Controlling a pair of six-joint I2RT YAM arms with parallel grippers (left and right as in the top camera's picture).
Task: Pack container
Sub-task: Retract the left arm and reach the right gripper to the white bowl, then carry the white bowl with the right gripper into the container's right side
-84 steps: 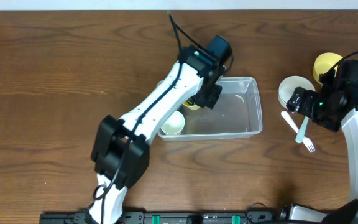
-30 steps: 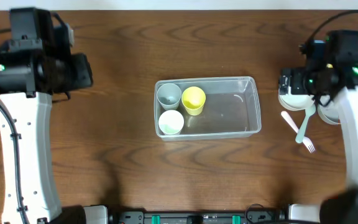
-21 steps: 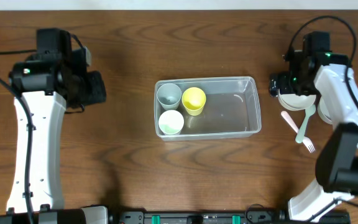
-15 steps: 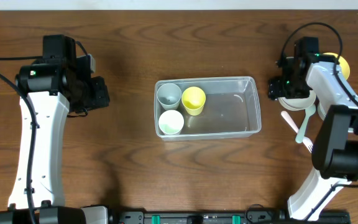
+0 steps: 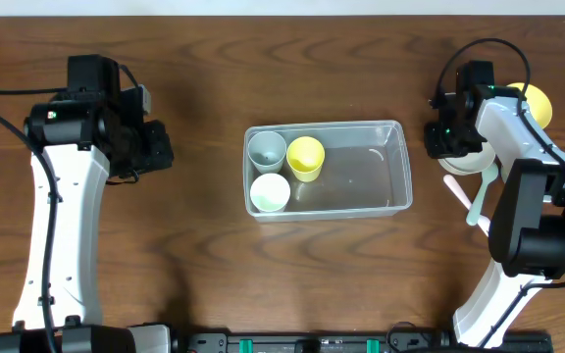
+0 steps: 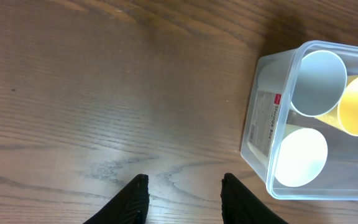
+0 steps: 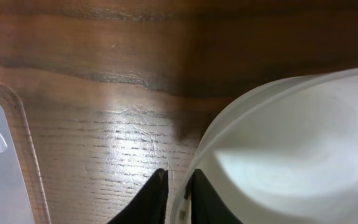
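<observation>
While the right gripper [image 7: 178, 184] pinched the white bowl [image 7: 291, 162] by its rim, fingers nearly closed, the left gripper [image 6: 185, 194] hung partly open and empty over the table [image 6: 104, 93], well apart from the container [image 5: 361, 178] at mid-table.

the white bowl [image 7: 291, 149] is cut off at right.

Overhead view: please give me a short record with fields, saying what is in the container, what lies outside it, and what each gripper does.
container: clear tub, mid-view
inside: grey cup, yellow cup, white cup, all at its left end
left gripper: open, empty, away to the left of the container
right gripper: closed on the rim of the white bowl
outside, right: yellow bowl, fork
</observation>
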